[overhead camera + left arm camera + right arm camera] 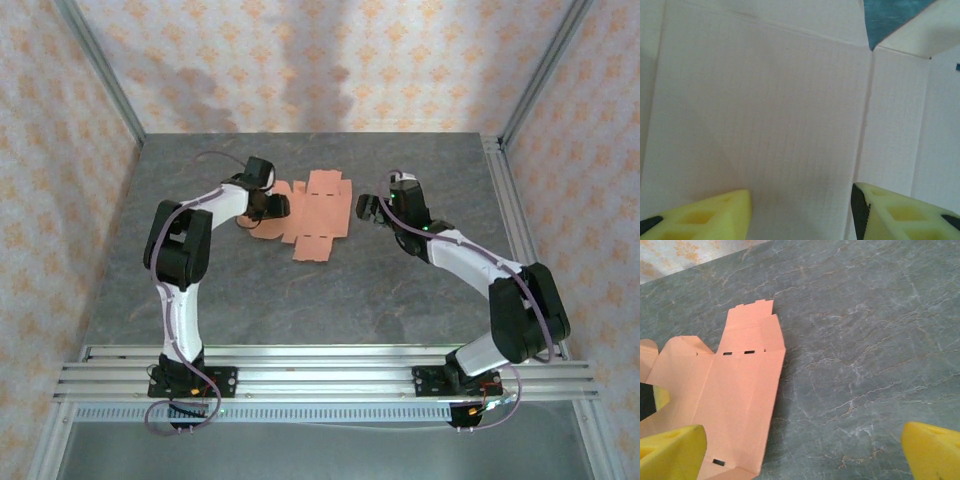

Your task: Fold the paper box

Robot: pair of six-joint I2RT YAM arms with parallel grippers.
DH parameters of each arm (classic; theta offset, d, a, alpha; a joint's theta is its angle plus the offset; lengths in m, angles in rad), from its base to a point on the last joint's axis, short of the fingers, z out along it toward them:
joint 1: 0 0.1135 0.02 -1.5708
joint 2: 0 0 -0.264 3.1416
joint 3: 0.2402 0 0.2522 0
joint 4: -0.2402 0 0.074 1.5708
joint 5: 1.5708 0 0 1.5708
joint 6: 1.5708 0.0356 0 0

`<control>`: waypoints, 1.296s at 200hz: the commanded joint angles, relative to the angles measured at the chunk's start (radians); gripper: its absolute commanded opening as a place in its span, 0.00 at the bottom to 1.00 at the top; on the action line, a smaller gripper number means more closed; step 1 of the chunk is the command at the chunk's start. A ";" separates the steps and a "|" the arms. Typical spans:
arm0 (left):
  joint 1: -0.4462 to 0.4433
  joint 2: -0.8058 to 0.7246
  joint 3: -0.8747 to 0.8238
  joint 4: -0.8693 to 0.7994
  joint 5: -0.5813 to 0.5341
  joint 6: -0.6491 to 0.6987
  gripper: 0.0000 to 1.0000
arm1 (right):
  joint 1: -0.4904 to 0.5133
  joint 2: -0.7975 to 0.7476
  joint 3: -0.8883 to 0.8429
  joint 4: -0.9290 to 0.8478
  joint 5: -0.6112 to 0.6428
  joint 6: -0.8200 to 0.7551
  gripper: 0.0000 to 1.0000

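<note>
Work on box (312, 215), flat and unfolded on tabletop (400, 290). With left claw (271, 206), half-open low over left flaps, pinch one flap near its crease and lift slowly. With right claw (367, 208), gaping beside right edge, pin sheet against sliding.

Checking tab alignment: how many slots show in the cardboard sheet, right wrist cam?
3 slots: two side by side below the far flap, one at the paper box's near edge. Part of it runs out of frame, so more may be hidden.
</note>
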 commanded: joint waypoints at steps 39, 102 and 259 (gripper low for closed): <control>-0.048 0.031 -0.012 -0.088 0.066 -0.066 0.56 | -0.050 0.077 0.075 -0.121 0.006 0.166 1.00; -0.146 -0.110 -0.258 0.048 0.112 -0.279 0.55 | -0.139 0.211 0.064 0.076 -0.237 0.269 0.86; -0.153 -0.069 -0.268 0.086 0.105 -0.335 0.57 | -0.205 0.435 -0.046 0.432 -0.550 0.371 0.37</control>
